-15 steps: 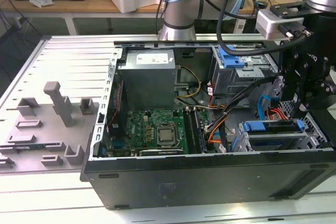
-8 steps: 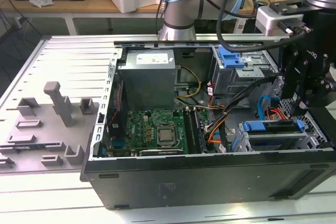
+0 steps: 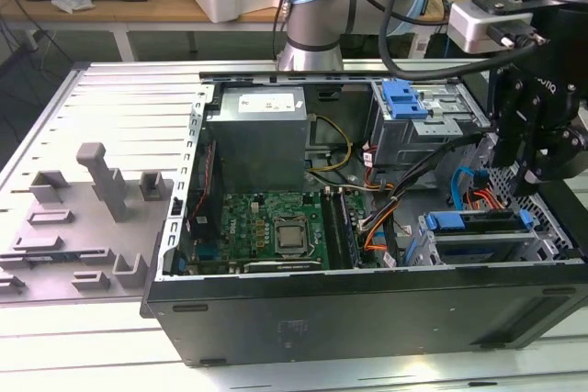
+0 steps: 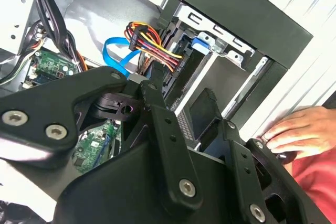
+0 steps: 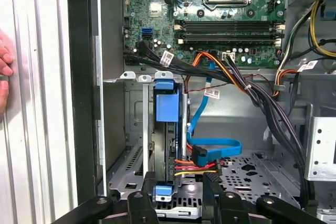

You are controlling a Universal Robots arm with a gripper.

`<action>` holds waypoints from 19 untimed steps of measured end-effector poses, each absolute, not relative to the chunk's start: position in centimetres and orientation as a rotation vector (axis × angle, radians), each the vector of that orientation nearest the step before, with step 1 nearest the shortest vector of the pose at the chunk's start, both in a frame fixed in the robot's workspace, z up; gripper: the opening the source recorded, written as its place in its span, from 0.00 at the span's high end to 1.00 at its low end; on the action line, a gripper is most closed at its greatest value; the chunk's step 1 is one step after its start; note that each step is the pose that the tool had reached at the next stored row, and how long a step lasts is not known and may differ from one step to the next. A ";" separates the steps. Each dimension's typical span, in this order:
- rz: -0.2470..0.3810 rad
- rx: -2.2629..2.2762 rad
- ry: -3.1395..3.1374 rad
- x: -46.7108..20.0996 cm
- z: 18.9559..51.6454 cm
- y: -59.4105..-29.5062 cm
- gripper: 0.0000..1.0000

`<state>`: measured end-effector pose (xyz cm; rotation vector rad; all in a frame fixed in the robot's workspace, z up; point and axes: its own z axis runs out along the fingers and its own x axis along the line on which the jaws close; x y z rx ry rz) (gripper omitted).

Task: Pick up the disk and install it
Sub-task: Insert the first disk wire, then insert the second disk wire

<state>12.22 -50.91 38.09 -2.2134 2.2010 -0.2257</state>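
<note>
Claw (image 3: 537,167) hovering at exterior view's right, fingers apart, gripping nothing. Disk (image 5: 167,145) sitting edge-on in drive bay (image 3: 478,236), blue frame showing. Install step seemingly finishing; seating check needed.

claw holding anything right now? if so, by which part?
No, nothing. The claw sits at the blue-framed end of the disk, which stands on edge in the drive bay; it does not grip that end.
</note>
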 end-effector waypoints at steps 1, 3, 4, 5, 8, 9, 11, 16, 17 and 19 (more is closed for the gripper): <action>-0.226 -2.213 2.201 12.2 38.1 -50.9 0.52; -0.226 -2.213 2.201 12.2 38.1 -50.9 0.52; -0.226 -2.213 2.201 12.2 38.1 -50.9 0.52; -0.226 -2.213 2.201 12.2 38.1 -50.9 0.52; -0.226 -2.213 2.201 12.2 38.1 -50.9 0.52; -0.226 -2.213 2.201 12.2 38.1 -50.9 0.52; -0.226 -2.213 2.201 12.2 38.1 -50.9 0.52; -0.227 -2.210 2.204 12.2 38.1 -50.7 0.52; -0.227 -2.205 2.210 12.2 38.1 -50.6 0.52; -0.227 -2.193 2.223 12.2 38.1 -50.4 0.52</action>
